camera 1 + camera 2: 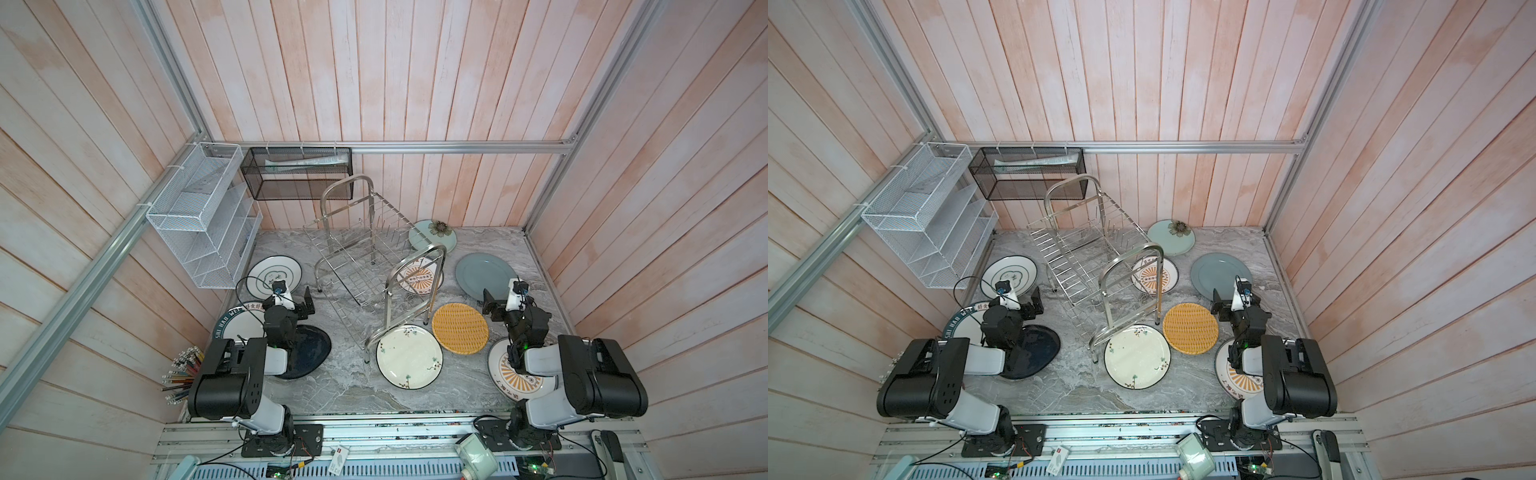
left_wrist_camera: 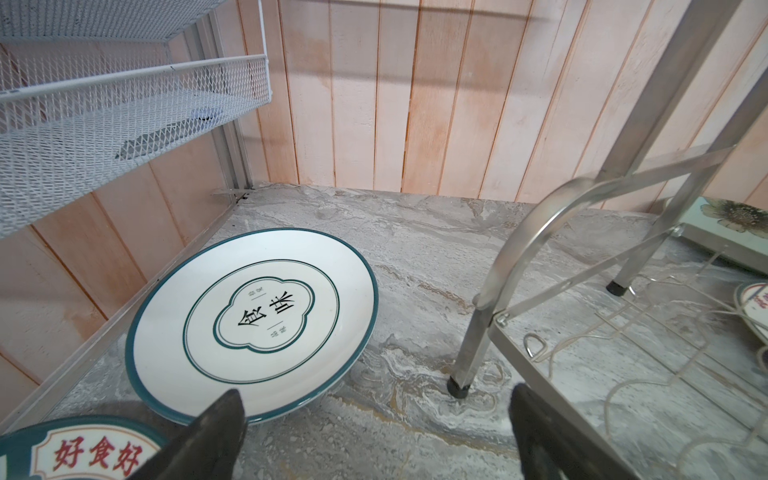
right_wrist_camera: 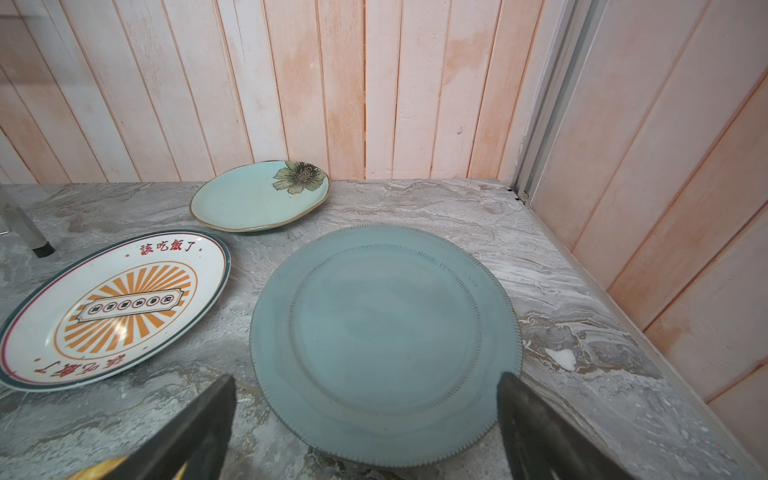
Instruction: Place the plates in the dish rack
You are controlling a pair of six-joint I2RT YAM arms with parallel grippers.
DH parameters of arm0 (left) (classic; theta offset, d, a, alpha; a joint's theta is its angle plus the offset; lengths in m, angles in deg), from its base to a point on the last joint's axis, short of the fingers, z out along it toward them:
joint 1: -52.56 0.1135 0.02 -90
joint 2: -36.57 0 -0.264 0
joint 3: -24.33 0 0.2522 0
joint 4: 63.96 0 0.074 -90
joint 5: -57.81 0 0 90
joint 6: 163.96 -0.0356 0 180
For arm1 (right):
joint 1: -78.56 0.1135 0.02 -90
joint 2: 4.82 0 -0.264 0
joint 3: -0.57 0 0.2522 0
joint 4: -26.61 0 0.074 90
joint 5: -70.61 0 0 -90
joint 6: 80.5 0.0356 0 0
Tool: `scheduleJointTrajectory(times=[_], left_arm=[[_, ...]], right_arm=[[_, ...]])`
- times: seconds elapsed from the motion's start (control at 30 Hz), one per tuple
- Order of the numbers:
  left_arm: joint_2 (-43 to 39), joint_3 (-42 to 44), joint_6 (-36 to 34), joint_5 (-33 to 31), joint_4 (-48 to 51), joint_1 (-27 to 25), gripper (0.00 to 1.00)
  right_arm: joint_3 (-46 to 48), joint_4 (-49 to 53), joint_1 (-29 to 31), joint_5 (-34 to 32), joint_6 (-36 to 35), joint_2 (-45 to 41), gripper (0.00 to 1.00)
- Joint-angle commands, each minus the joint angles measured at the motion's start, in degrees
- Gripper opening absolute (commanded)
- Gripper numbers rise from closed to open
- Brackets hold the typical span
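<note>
We look past our left gripper (image 2: 374,397), jaws spread wide and empty, at a green-ringed white plate (image 2: 253,328) lying flat on the marble tabletop (image 2: 415,257), just beside the dish rack (image 2: 471,345) leg, near a white mesh organiser (image 2: 104,124).

Nine plates (image 1: 409,356), one dish rack (image 1: 365,266), one white mesh organiser (image 1: 199,224), one black mesh basket (image 1: 297,174), two arms (image 1: 224,382)
</note>
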Motion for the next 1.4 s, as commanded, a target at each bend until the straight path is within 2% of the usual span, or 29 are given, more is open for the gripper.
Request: scheduleJointTrajectory(times=[0.0, 0.03, 0.07, 0.1, 0.17, 0.23, 0.27, 0.3, 0.37, 0.4, 0.47, 0.5, 0.53, 0.63, 0.77, 1.0, 1.13, 1.37], left_arm=[[-0.67, -0.27, 0.4, 1.54, -0.35, 0.53, 1.0], [-0.74, -0.4, 0.25, 1.06, -0.09, 0.38, 1.0], [-1.08, -0.27, 0.56, -2.35, -1.26, -0.21, 1.0], [-4.09, -1.0, 1.27, -7.65, 2.39, -1.0, 1.0], [-10.64, -3.97, 4.79, -11.73, 15.17, -1.06, 1.0], [-15.56, -6.09, 10.94, -15.21, 25.43, -1.06, 1.0], [-17.84, -7.9, 15.19, -16.47, 32.93, -1.06, 1.0], [-19.66, -10.1, 18.94, -18.48, 42.33, -1.12, 1.0], [-23.49, -13.74, 29.84, -20.59, 59.1, -1.41, 1.0], [-25.72, -13.2, 30.75, -16.43, 61.43, -0.93, 1.0], [-30.23, -11.07, 28.71, -7.81, 59.92, -0.64, 1.0], [-32.09, -10.48, 27.36, -4.36, 59.36, -0.74, 1.0], [-32.8, -10.24, 25.91, -1.63, 58.71, -1.07, 1.0], [-30.97, -11.16, 23.63, 6.08, 56.89, -1.45, 1.0], [-21.41, -13.01, 20.88, 14.32, 51.21, -1.78, 1.0], [-4.98, -25.76, 12.88, 9.73, 51.75, -5.36, 0.96], [0.08, -29.17, 12.26, 7.49, 49.54, -5.69, 0.94], [6.32, -35.06, 9.56, -2.02, 48.81, -8.83, 0.95]], right_arm=[[-0.88, 0.37, -0.32, -2.83, 1.62, 0.36, 0.98], [-0.87, 0.43, -0.37, -2.83, 1.55, 0.31, 0.98], [-0.45, -1.57, -0.21, -5.49, 2.64, 0.04, 0.98], [0.45, -2.43, 0.23, -9.7, 3.94, -2.7, 0.98], [-1.5, 9.75, 1.61, -16.03, 4.25, -12.59, 0.98], [-5.35, 22.24, 2.49, -20.75, 11.29, -20.06, 0.98], [-8.08, 30.53, 2.52, -22.02, 18.55, -24.41, 0.98], [-9.73, 35.45, 2.54, -20.76, 22.88, -27.25, 0.98], [-9.31, 36.7, 2.52, -15.41, 26.69, -31.21, 0.98], [-7.86, 36.14, 2.44, -15.71, 30.49, -32.86, 0.98], [-6.53, 39.69, 0.96, -16.14, 40.22, -36.06, 0.98], [-5.63, 38.27, 0.2, -11.57, 40.66, -37.35, 0.98], [-4.88, 36.2, 0.46, -7.88, 39.12, -38.0, 0.98], [-8.42, 44.33, 4.98, -3.8, 36.04, -38.11, 0.98], [-7.23, 49.88, 13.42, -0.22, 34.92, -40.27, 0.98], [-2.84, 54.62, 30.43, -7.72, 32.85, -41.55, 0.98], [-2.29, 54.4, 35.49, -9.63, 31.51, -39.74, 0.97], [-1.91, 49.65, 40.9, -14.0, 28.18, -33.99, 0.98]])
